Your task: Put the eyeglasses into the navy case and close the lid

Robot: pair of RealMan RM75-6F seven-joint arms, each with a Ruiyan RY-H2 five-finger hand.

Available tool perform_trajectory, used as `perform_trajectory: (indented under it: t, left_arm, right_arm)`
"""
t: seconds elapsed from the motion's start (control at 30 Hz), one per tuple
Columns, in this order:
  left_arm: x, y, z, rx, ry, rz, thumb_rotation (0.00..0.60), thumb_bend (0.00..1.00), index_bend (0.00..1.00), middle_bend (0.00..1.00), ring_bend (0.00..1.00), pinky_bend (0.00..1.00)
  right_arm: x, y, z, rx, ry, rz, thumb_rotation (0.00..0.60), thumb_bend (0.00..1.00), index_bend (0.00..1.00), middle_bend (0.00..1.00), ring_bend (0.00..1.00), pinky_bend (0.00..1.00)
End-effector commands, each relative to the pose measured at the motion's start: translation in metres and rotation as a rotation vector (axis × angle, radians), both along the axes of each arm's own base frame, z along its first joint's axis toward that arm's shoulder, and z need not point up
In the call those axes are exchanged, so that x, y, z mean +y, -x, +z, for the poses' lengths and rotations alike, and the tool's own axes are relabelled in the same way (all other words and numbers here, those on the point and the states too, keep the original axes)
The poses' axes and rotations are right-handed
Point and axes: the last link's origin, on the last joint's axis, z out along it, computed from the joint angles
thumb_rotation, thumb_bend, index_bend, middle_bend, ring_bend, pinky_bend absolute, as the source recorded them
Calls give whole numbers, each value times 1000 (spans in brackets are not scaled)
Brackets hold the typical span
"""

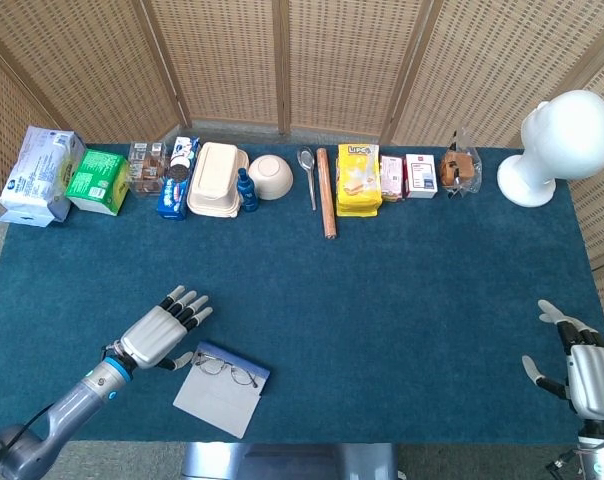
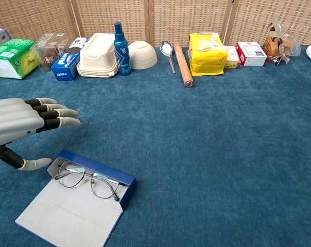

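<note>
The navy case (image 1: 244,362) (image 2: 101,172) lies open near the table's front left, its grey lid (image 1: 216,402) (image 2: 68,219) flat toward the front edge. The thin-framed eyeglasses (image 1: 225,370) (image 2: 88,180) lie in the case. My left hand (image 1: 161,329) (image 2: 22,122) hovers flat just left of the case, fingers spread, thumb tip touching the case's left end. It holds nothing. My right hand (image 1: 586,371) is at the front right corner with fingers apart, far from the case.
Along the back stand a tissue pack (image 1: 40,173), green box (image 1: 97,180), cream containers (image 1: 216,179), blue bottle (image 2: 120,42), bowl (image 1: 270,176), spoon (image 1: 307,173), rolling pin (image 1: 325,191), yellow bag (image 1: 358,179), small boxes and a white mannequin head (image 1: 559,143).
</note>
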Motion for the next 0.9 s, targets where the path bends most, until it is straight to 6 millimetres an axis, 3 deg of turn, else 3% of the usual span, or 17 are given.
perform_trajectory:
  t: [0.03,0.3,0.47,0.6,0.9]
  left_arm:
    - [4,-3,12,-18,-39,-6,255,322,0,1,0,21]
    - [21,-24,33,-251,-17,165,247,323,18,132,76,162]
    - [23,-44,25,-376,144,303,229,321,47,185,166,243]
    - [22,-58,14,-401,270,358,225,321,81,214,213,364]
    - [21,-82,2,-471,407,415,211,320,101,264,251,389]
  right_arm:
    - [-1,0,-1,-1,-4,2,600,266,157,321,272,316]
    - [-4,-3,-5,-3,-12,14,600,267,158,322,273,317]
    - [-4,-4,-7,-1,-17,15,600,266,157,321,273,321]
    - [-4,-4,-5,6,-11,14,600,266,156,321,273,321]
    - [-1,-3,-2,5,0,9,600,267,155,321,273,321]
